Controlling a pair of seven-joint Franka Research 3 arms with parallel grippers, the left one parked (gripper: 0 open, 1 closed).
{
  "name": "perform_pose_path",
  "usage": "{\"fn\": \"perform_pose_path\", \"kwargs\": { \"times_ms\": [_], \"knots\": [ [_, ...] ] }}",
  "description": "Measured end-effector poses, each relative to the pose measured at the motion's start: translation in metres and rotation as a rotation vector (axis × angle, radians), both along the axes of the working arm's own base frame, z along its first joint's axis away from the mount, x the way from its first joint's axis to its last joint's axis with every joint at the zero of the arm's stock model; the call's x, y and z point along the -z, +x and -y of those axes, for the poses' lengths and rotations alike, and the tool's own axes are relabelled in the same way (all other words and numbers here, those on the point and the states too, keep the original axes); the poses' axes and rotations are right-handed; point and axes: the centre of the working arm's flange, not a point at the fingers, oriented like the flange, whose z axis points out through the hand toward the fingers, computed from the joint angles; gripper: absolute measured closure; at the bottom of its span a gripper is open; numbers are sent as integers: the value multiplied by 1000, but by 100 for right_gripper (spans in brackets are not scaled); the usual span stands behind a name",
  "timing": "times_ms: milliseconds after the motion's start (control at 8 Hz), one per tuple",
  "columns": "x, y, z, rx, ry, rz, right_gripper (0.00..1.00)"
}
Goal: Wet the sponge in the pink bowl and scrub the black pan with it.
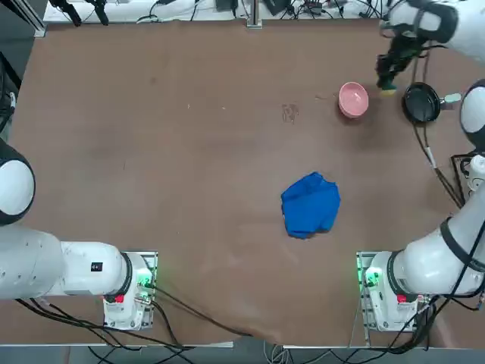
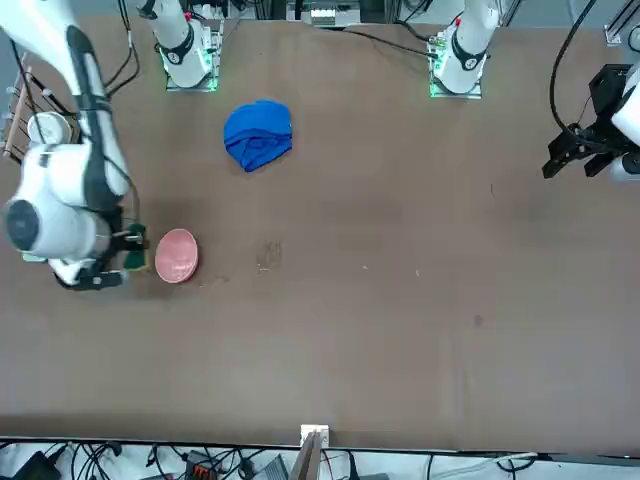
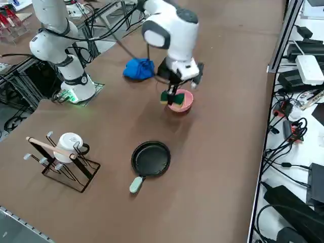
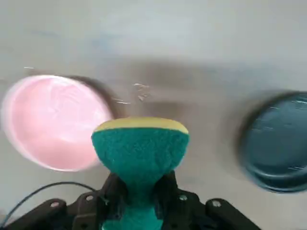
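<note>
My right gripper (image 1: 388,79) is shut on the sponge (image 4: 140,153), squeezing its green body so the yellow edge bulges at the far end. It hangs above the table between the pink bowl (image 1: 353,99) and the black pan (image 1: 421,103), touching neither. In the right side view the sponge (image 3: 169,97) hangs just beside the bowl (image 3: 182,102), and the pan (image 3: 151,158) lies nearer, its light handle pointing toward the table's edge. The wrist view has the bowl (image 4: 55,122) on one side of the sponge and the pan (image 4: 276,141) on the other. In the front view my arm hides the pan.
A crumpled blue cloth (image 1: 310,205) lies mid-table, nearer the arm bases. A wire rack with a white mug (image 3: 66,152) stands by the table's right edge, beyond the pan. Cables hang along that side.
</note>
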Motion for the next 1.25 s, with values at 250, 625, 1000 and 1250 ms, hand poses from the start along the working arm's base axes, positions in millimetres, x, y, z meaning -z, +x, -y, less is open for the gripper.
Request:
{"fn": "perform_pose_path", "kwargs": {
  "times_ms": [250, 625, 1000, 1250],
  "knots": [
    [3, -12, 103, 19, 29, 10, 68],
    [38, -10, 171, 37, 48, 5, 68],
    [92, -7, 196, 25, 63, -13, 68],
    [112, -12, 212, -5, 74, -13, 68]
  ]
}}
